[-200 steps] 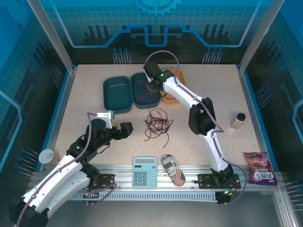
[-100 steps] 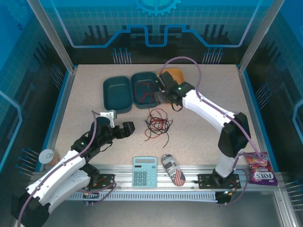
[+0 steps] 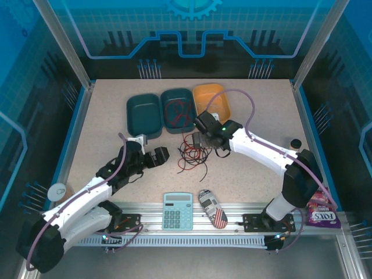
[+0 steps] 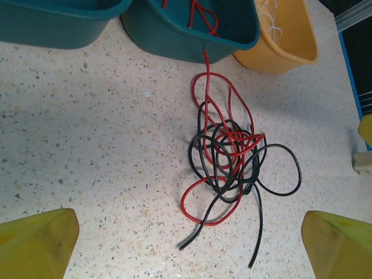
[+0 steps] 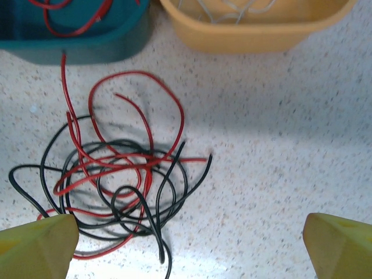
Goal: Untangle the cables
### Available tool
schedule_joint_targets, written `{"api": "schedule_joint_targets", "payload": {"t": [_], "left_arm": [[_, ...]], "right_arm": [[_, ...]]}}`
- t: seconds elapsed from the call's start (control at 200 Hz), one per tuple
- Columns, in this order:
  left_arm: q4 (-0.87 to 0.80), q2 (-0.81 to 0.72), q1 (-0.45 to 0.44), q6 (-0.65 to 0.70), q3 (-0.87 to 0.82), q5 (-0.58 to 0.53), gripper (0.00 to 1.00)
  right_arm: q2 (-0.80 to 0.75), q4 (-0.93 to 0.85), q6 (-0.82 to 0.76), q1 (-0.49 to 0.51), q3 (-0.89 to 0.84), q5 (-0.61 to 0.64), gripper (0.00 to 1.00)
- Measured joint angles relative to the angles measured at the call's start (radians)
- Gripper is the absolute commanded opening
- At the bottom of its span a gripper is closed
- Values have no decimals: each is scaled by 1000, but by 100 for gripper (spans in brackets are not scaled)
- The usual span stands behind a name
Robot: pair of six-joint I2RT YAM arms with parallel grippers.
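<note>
The right arm has swung away from the middle teal bin and come down toward the near side of the table. The right gripper now hangs over the far edge of the cables, where a second ago it was over that bin. The left arm has stretched a little further toward the middle of the table, so the left gripper sits just left of the tangle.

The cables lie as a loose knot of red and black wires near the middle of the table, just on the near side of the bins that line the far side. One red strand climbs from the knot over the near rim of the middle teal bin and joins more red wire inside. Pale wires lie in the yellow bin to its right.

Both grippers stand wide apart and hold nothing. In each wrist view the two yellow fingertips sit at the bottom corners, and the knot lies on the table beyond the gap between them, untouched.

From above, the right gripper covers the far part of the knot, and the strand leading to the bin is hard to follow there. The fingertips are cut off at the bottom of the wrist views. The right arm's elbow now covers part of the candy bag at the near right corner. How many separate wires make up the knot cannot be told.
</note>
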Motion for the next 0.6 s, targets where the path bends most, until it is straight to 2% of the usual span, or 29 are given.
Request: {"api": "schedule_joint_targets", "payload": {"t": [0.375,0.6], "left_arm": [[12,30,0,-60,-45,-55,99],[22,32,0,-86,-64,-89,99]], "right_arm": [[24,-21,117,113,7,21,100],[48,2,156,138,24,-2,100]]}}
